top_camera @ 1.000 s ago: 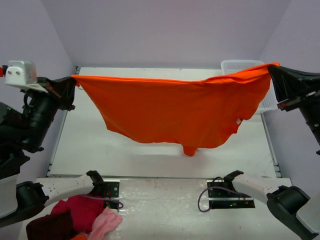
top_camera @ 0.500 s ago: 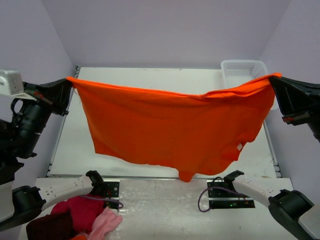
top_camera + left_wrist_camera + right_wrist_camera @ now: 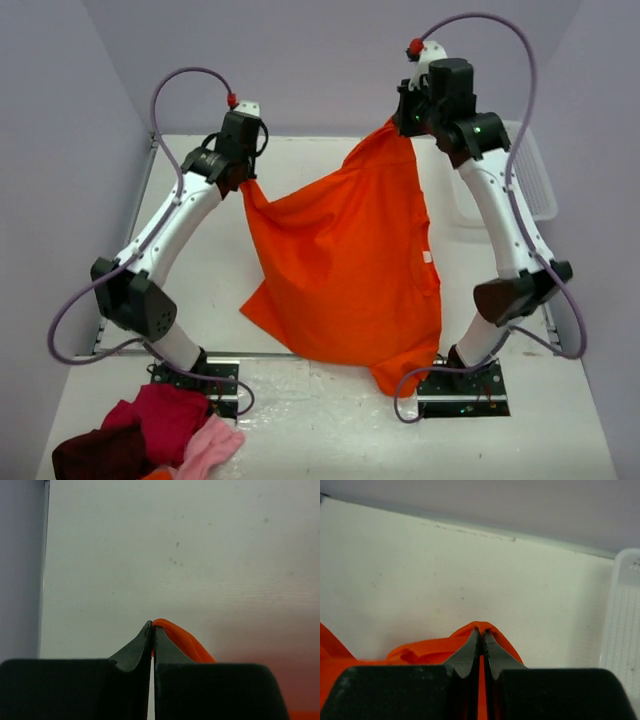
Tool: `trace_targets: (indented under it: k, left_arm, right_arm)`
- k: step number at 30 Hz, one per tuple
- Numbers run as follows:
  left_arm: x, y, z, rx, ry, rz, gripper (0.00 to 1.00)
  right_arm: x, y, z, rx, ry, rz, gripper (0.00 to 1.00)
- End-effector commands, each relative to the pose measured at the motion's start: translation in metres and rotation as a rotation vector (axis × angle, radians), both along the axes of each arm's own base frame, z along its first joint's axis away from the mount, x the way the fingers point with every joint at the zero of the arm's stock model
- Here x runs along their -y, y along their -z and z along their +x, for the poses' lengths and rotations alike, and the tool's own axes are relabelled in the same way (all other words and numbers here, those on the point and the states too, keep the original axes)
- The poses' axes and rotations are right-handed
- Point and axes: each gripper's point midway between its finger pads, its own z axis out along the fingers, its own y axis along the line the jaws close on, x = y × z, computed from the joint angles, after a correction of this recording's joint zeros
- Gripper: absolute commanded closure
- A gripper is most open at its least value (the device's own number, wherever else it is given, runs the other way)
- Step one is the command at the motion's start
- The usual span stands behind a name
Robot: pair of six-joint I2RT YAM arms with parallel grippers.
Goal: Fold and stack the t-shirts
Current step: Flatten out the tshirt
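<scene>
The orange t-shirt point(image 3: 345, 270) hangs between both arms above the table point(image 3: 320, 160), its lower end trailing at the near edge. The left gripper point(image 3: 152, 628) and the right gripper point(image 3: 481, 631) each clamp tight on a bunched corner. Light, limp cloth — likely best held at corners or hems.

Raised: left arm point(image 3: 172, 222), right arm point(image 3: 505, 215); left pincer point(image 3: 152, 627) clamped; right pincer point(image 3: 482, 630) clamped

Nothing legible; the white label point(image 3: 427, 257) on the t-shirt point(image 3: 340, 270) is too small.
</scene>
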Motion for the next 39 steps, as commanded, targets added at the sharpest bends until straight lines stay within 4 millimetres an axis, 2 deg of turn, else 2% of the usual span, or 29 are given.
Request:
trace_targets:
  k: [1,2,3,5,6,9,11,13,16,20,22,23,24,25,26,27,28,30,31,32,33,34,35,36,37,38,39]
  left_arm:
    - [-0.040,0.021,0.023,-0.060,-0.120,-0.074,1.00]
    - [-0.059,0.044,0.036,-0.113,-0.171,-0.063,1.00]
    - [-0.066,0.055,0.041,-0.142,-0.181,-0.048,1.00]
    - [-0.081,0.064,0.053,-0.163,-0.236,-0.040,1.00]
    - [-0.083,0.083,0.062,-0.199,-0.231,-0.026,1.00]
    - [-0.079,0.098,0.078,-0.226,-0.207,-0.029,1.00]
    - [-0.077,0.103,0.086,-0.221,-0.195,-0.025,1.00]
    - [-0.076,0.121,0.097,-0.255,-0.185,-0.002,1.00]
    - [-0.076,0.123,0.106,-0.247,-0.185,0.009,1.00]
    - [-0.066,0.120,0.118,-0.217,-0.147,-0.031,1.00]
    - [-0.062,0.108,0.117,-0.184,-0.144,-0.064,1.00]
    - [-0.060,0.112,0.111,-0.193,-0.136,-0.077,1.00]
    - [-0.058,0.090,0.108,-0.135,-0.135,-0.112,1.00]
    - [-0.054,0.080,0.103,-0.113,-0.128,-0.131,1.00]
    - [-0.050,0.056,0.092,-0.051,-0.105,-0.163,1.00]
    - [-0.046,0.043,0.086,-0.017,-0.081,-0.173,1.00]
    - [-0.039,0.010,0.070,0.068,-0.040,-0.184,1.00]
    - [-0.033,-0.025,0.050,0.154,0.006,-0.200,1.00]
    - [-0.022,-0.042,0.038,0.191,0.060,-0.221,1.00]
    - [-0.022,-0.077,0.015,0.270,0.090,-0.250,1.00]
    - [-0.020,-0.093,0.004,0.306,0.118,-0.263,1.00]
    - [-0.014,-0.110,-0.009,0.346,0.157,-0.280,1.00]
    - [-0.017,-0.140,-0.033,0.420,0.183,-0.299,1.00]
    - [-0.016,-0.154,-0.045,0.455,0.208,-0.308,1.00]
    - [-0.015,-0.168,-0.058,0.490,0.234,-0.320,1.00]
    - [-0.015,-0.193,-0.084,0.559,0.280,-0.345,1.00]
    - [-0.016,-0.204,-0.096,0.590,0.301,-0.350,1.00]
  right_arm:
    - [0.029,0.005,0.022,0.001,0.066,-0.022,1.00]
    - [0.030,0.031,0.038,-0.053,0.073,-0.038,1.00]
    - [0.034,0.047,0.046,-0.086,0.083,-0.054,1.00]
    - [0.038,0.072,0.059,-0.133,0.092,-0.080,1.00]
    - [0.039,0.093,0.068,-0.168,0.095,-0.102,1.00]
    - [0.044,0.118,0.084,-0.201,0.109,-0.123,1.00]
    - [0.046,0.125,0.092,-0.209,0.109,-0.124,1.00]
    - [0.045,0.133,0.105,-0.210,0.091,-0.134,1.00]
    - [0.049,0.148,0.114,-0.235,0.101,-0.134,1.00]
    - [0.053,0.161,0.119,-0.255,0.105,-0.143,1.00]
    - [0.054,0.162,0.119,-0.246,0.115,-0.143,1.00]
    - [0.057,0.148,0.114,-0.217,0.126,-0.133,1.00]
    - [0.057,0.151,0.108,-0.224,0.129,-0.132,1.00]
    - [0.057,0.140,0.104,-0.195,0.132,-0.127,1.00]
    - [0.056,0.131,0.098,-0.179,0.134,-0.127,1.00]
    - [0.060,0.106,0.085,-0.133,0.151,-0.124,1.00]
    - [0.058,0.074,0.067,-0.079,0.146,-0.118,1.00]
    - [0.057,0.038,0.046,-0.007,0.148,-0.112,1.00]
    - [0.053,0.021,0.032,0.024,0.148,-0.112,1.00]
    - [0.053,0.003,0.019,0.057,0.148,-0.106,1.00]
    - [0.054,-0.021,0.005,0.106,0.151,-0.100,1.00]
    - [0.056,-0.048,-0.021,0.160,0.157,-0.090,1.00]
    - [0.057,-0.064,-0.035,0.193,0.152,-0.078,1.00]
    - [0.059,-0.081,-0.049,0.229,0.150,-0.063,1.00]
    - [0.061,-0.105,-0.077,0.291,0.138,-0.037,1.00]
    - [0.063,-0.118,-0.092,0.325,0.132,-0.021,1.00]
    - [0.066,-0.130,-0.107,0.357,0.126,-0.004,1.00]
